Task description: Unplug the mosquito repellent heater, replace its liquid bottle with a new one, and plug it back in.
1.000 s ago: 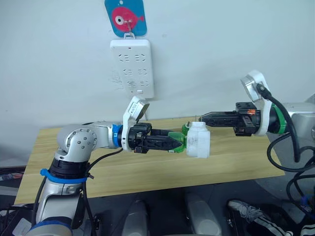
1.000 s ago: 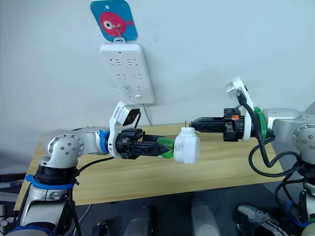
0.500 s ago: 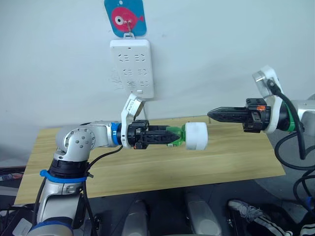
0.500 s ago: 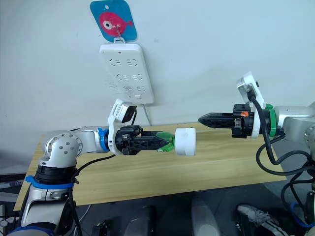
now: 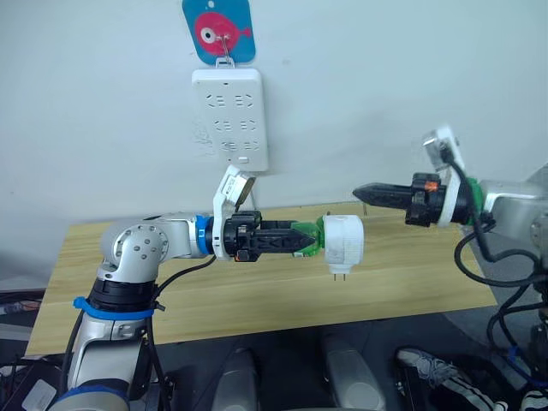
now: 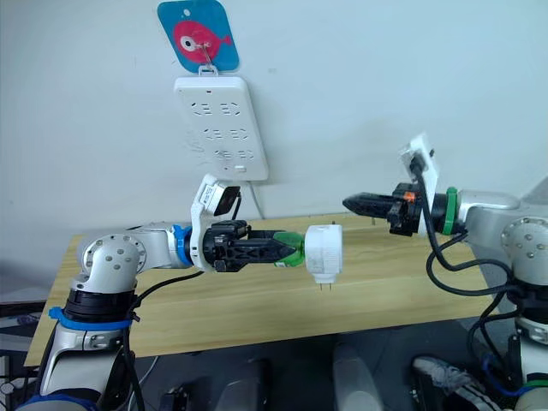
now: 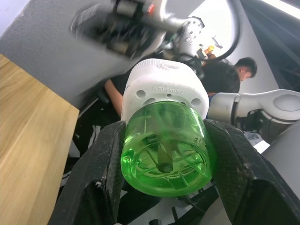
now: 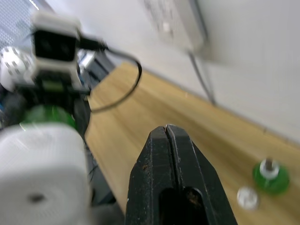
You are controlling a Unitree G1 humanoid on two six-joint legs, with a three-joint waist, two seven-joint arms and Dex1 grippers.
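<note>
Mid-frame, the left gripper (image 5: 306, 239) clamps the green bottle (image 7: 165, 148) screwed into the heater (image 5: 344, 241); the right gripper (image 5: 360, 192) is closed, empty.

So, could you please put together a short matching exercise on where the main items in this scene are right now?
Column one:
1. mosquito repellent heater
2. green liquid bottle
3. power strip
4. right end effector

Column two:
a. mounted on the wall under a fish picture
b. clamped between the left end effector's fingers
c. shut and holding nothing, in the air beside the heater
d. held above the wooden table, prongs pointing down

Pairs: 1-d, 2-b, 3-a, 4-c
</note>
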